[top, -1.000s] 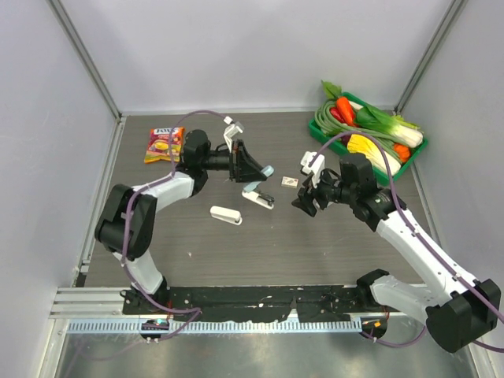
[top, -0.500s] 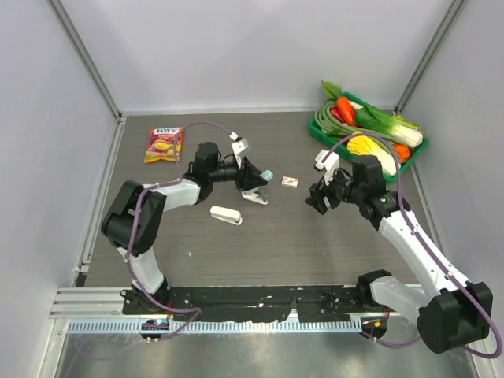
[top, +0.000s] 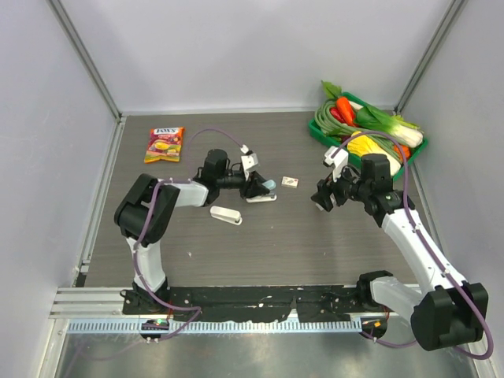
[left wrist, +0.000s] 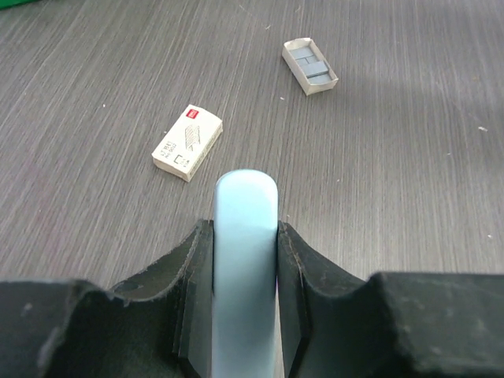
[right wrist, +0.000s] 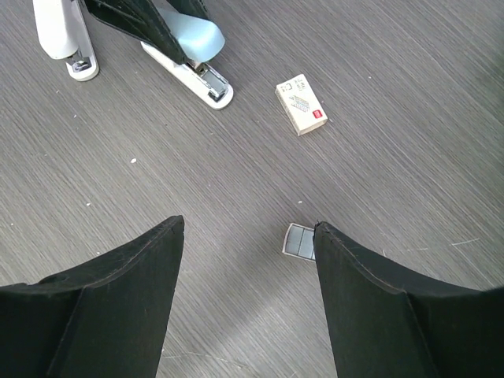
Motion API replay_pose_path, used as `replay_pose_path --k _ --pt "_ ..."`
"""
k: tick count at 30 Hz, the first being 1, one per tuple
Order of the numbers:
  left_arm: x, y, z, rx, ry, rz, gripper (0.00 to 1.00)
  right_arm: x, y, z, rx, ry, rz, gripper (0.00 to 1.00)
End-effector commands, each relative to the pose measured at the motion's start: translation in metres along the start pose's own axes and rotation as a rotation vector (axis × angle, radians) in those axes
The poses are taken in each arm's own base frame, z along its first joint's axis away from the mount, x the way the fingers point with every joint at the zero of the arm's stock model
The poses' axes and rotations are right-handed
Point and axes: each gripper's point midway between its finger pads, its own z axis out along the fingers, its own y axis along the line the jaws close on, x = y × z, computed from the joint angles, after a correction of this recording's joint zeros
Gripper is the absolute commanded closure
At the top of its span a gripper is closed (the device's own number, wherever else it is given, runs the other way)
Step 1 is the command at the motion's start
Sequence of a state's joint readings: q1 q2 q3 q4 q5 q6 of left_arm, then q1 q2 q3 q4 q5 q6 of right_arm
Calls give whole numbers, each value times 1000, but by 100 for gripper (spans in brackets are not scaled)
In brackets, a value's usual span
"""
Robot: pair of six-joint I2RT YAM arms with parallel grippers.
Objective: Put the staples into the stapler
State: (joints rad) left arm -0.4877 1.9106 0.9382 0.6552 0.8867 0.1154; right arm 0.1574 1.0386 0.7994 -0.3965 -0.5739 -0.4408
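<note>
While the left gripper (left wrist: 245, 236) is clamping the pale blue stapler (right wrist: 195, 35) to steady it, the right gripper (right wrist: 248, 226) is hovering, jaws apart, past the stapler's nose, probably needing to drop onto the open tray of staples right below.

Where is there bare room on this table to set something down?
Bare: the near strip of table below the white stapler; the back strip between candy bag and green tray. Crowded: the middle, around the blue stapler and staple box.
</note>
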Motion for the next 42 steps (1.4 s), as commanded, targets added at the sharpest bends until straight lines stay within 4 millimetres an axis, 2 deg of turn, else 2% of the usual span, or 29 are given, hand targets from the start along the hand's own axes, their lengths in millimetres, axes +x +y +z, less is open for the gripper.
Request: replay_pose_path --k 1,2,3,7,8,9,11,13,15,16,17,19,24,26,29,31,33,37,38,42 --pt "-2 1 12 25 91 154 100 -10 0 -2 -11 -46 -15 28" --pt "10 -3 11 39 150 153 100 -10 1 -1 -15 -48 -14 28" --pt "8 -1 15 39 165 173 100 -12 1 -2 -14 -53 -16 28" --pt "26 -10 25 60 280 211 100 -15 4 -5 -18 -67 -22 28" --pt "21 -8 29 57 292 232 100 -15 4 -6 -17 -70 -22 28" --pt "36 -12 27 74 350 218 100 -16 5 -7 -17 -74 -24 28" --pt "38 -13 33 82 391 227 100 -17 5 -8 -16 -81 -26 28" --pt "49 -19 34 103 441 232 100 -19 5 -9 -14 -87 -26 28" --pt "50 -15 35 97 479 254 100 -20 6 -9 -18 -91 -27 28" --pt "64 -23 34 126 534 246 100 -21 7 -10 -20 -94 -29 28" --pt "62 -18 36 117 554 263 100 -21 7 -10 -20 -94 -28 28" --pt "71 -23 36 137 598 256 100 -21 8 -10 -24 -98 -30 28" --pt "81 -21 37 119 657 295 100 -23 9 -12 -21 -108 -37 28" --pt "89 -27 37 146 698 306 100 -24 9 -12 -22 -109 -37 28" --pt "89 -27 38 133 704 308 100 -22 9 -12 -22 -106 -36 28" --pt "82 -22 42 101 671 319 99 -22 9 -12 -21 -107 -39 28" --pt "76 -22 44 86 640 323 85 -23 10 -12 -23 -110 -41 28" --pt "65 -21 43 48 606 292 77 -22 10 -11 -26 -107 -41 28" --pt "61 -20 43 40 591 278 71 -22 10 -11 -28 -107 -44 28" --pt "31 -7 39 -5 489 219 63 -21 10 -11 -28 -106 -47 28"
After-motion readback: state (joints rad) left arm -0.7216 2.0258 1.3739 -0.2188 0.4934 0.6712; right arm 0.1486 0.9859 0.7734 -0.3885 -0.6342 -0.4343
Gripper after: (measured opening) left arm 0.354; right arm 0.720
